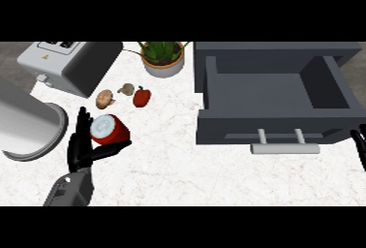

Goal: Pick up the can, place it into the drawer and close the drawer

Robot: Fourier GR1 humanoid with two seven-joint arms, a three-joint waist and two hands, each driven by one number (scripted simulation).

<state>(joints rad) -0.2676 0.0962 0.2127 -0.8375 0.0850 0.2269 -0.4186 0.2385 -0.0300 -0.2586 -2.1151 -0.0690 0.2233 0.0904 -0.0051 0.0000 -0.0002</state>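
Note:
The can (109,129) is red with a pale round top and leans a little, its top turned up and to the left. It sits in my left hand (80,151), with fingers along its left side and the thumb curled under its right side. The open grey drawer (271,127) stands at the right, its inside bare and its bar handle (285,148) facing me. At the right edge, beside the drawer's front, only the straight fingers of my right hand (358,145) show.
A red pepper (142,97) and two mushrooms (105,99) lie just beyond the can. A potted plant (163,59) and a grey toaster (68,63) stand at the back. A large steel pot (25,123) fills the left edge.

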